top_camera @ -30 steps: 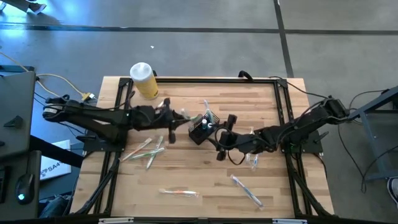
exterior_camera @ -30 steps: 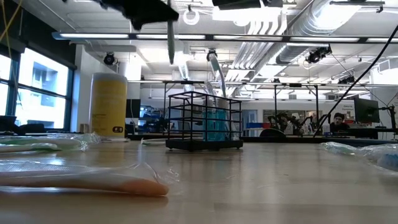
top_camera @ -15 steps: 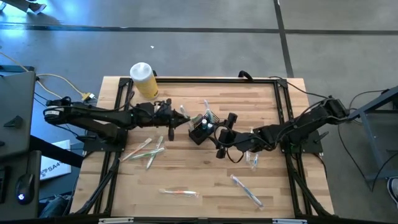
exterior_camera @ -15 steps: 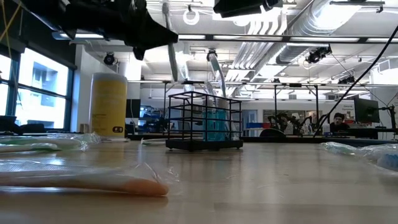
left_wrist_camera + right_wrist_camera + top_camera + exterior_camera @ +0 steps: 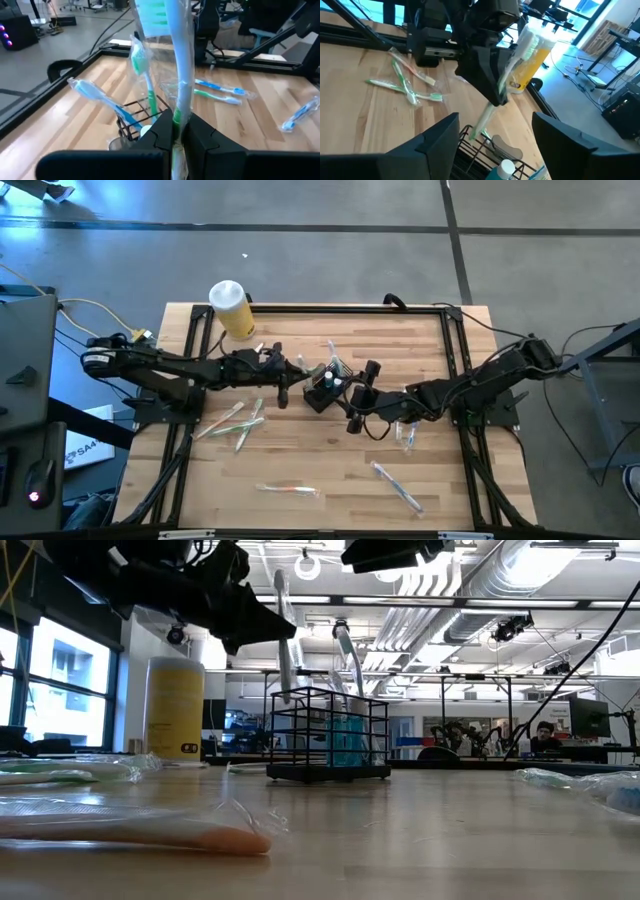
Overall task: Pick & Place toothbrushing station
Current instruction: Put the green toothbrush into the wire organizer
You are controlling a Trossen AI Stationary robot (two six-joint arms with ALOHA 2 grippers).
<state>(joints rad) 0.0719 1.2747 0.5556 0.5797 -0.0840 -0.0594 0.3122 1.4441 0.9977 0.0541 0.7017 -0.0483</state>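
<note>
The black slatted caddy (image 5: 322, 388) stands on the table's middle; it also shows in the low view (image 5: 328, 735). Wrapped toothbrushes stand in it: a green one (image 5: 142, 62) and a blue one (image 5: 95, 92). My left gripper (image 5: 283, 387) is just left of the caddy, above the table, shut on a green-and-white toothbrush in a clear wrapper (image 5: 285, 640). My right gripper (image 5: 362, 395) is open just right of the caddy, its fingers (image 5: 442, 142) well above the caddy's height, touching nothing. My left gripper pinches the wrapped toothbrush's handle (image 5: 178, 112) between its two fingers, which lie across it. The brush stands nearly upright, bristle head (image 5: 150, 10) up, tilted a little. It is clear of the table, and its lower end (image 5: 482, 125) is at the caddy's top rim.
A yellow jar with a white lid (image 5: 232, 308) stands at the far left. Loose wrapped toothbrushes lie left of the caddy (image 5: 235, 423), near the front edge (image 5: 288, 490) (image 5: 398, 485), and under my right arm (image 5: 405, 435). A black frame (image 5: 330, 307) borders the table.
My left gripper has gone toward the table's right, toward the caddy, and down, carrying the wrapped toothbrush. The brush has tipped slightly, and its lower end has come down to the caddy's top.
</note>
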